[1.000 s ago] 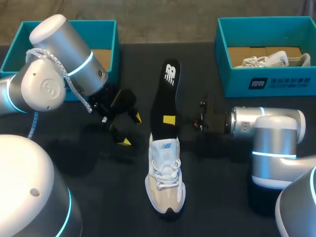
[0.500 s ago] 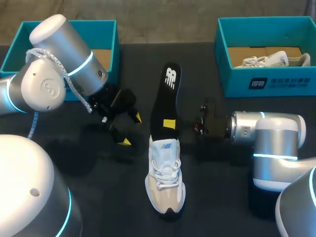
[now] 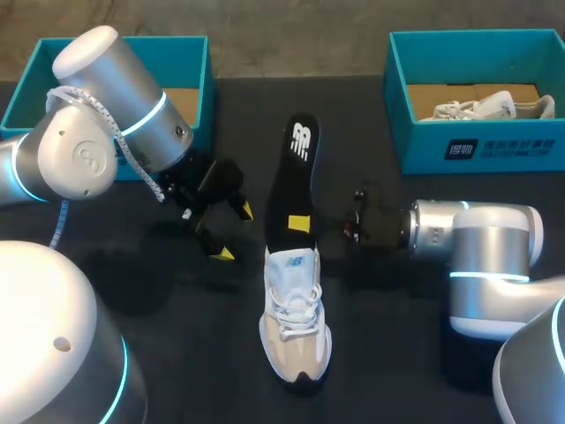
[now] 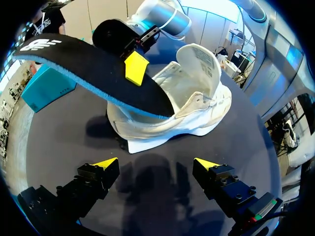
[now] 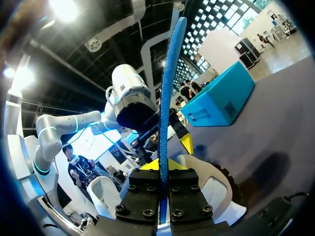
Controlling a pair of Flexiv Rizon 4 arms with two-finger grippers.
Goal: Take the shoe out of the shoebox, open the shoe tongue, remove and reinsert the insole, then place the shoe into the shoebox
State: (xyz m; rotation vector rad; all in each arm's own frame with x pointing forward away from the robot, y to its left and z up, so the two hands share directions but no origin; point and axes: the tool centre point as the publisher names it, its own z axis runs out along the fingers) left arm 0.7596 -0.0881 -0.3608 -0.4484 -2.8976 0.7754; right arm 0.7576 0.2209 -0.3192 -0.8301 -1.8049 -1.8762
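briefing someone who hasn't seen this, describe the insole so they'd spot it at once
On the dark table, find the white and beige shoe lying in the middle. The insole is the long strip slanting up from its opening, pinched by the right gripper. Unlike everything nearby it is flat and thin, black with a white logo and a blue edge.

Soft, even overhead light fills the head view. The dark surface (image 3: 388,353) shows only faint shadows. The left arm (image 3: 115,79), upper left, carries a sheen. Overhead glare flares in the right wrist view.
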